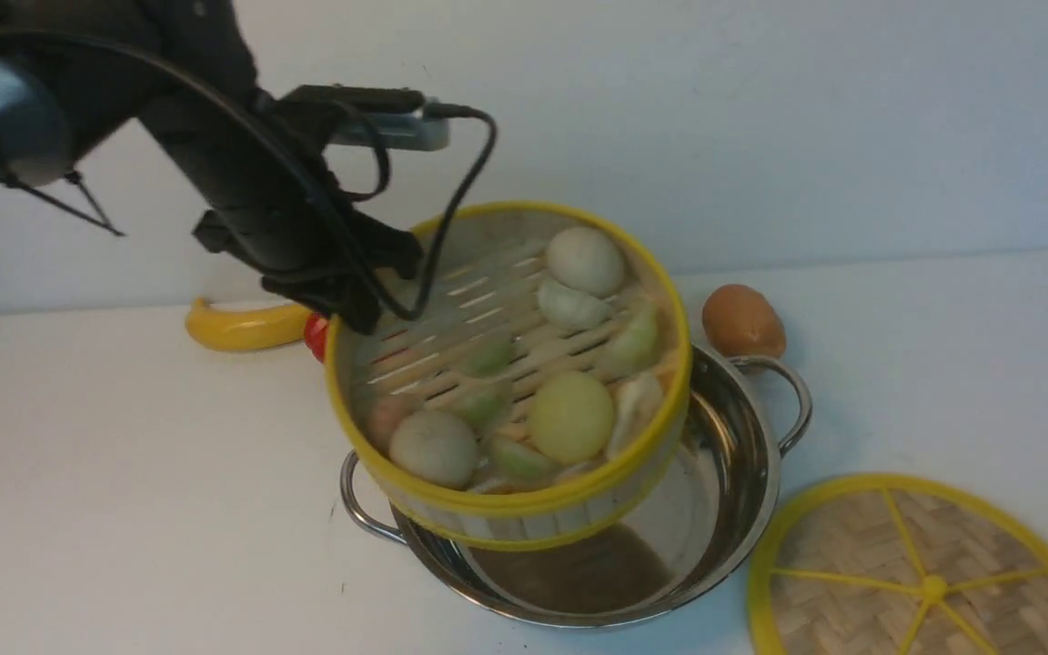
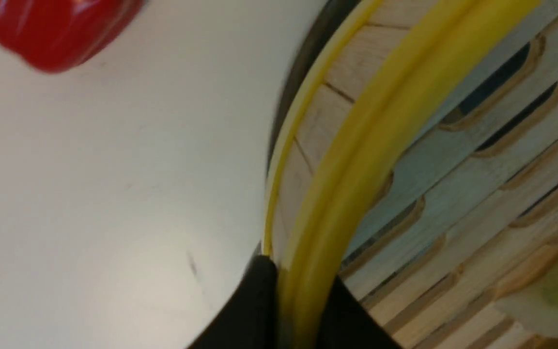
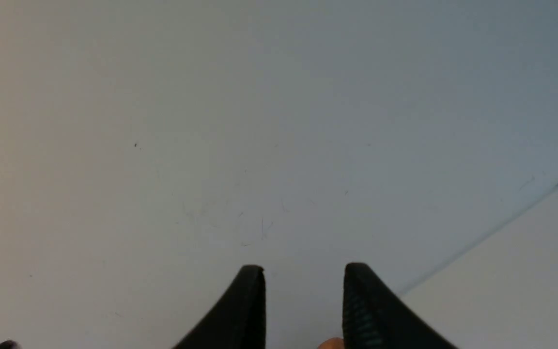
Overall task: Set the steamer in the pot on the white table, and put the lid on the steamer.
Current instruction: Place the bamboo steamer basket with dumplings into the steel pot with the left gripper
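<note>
The steamer (image 1: 438,341) is up in the air and tilted, its open top tipped toward the camera, with pale buns and dumplings (image 1: 571,417) crowded toward its low side. It hangs over the pot (image 1: 742,491), covering the pot's 10 o'clock half; I can't tell whether its low edge touches the steel.

The left gripper (image 1: 356,300) has it by the yellow rim at the steamer's 10 o'clock. The wrist view shows one finger inside the wall and one outside, pinched on that rim.

The pot stands on the white table (image 1: 124,509). The lid (image 1: 924,573) lies flat at the pot's 4 o'clock, just beside it. A brown egg (image 1: 742,320) is at 1 o'clock, and a banana (image 1: 242,326) and a red object (image 1: 316,335) are out at 10 o'clock.

The right gripper (image 3: 303,276) shows only in its own camera, jaws apart with nothing between them.
</note>
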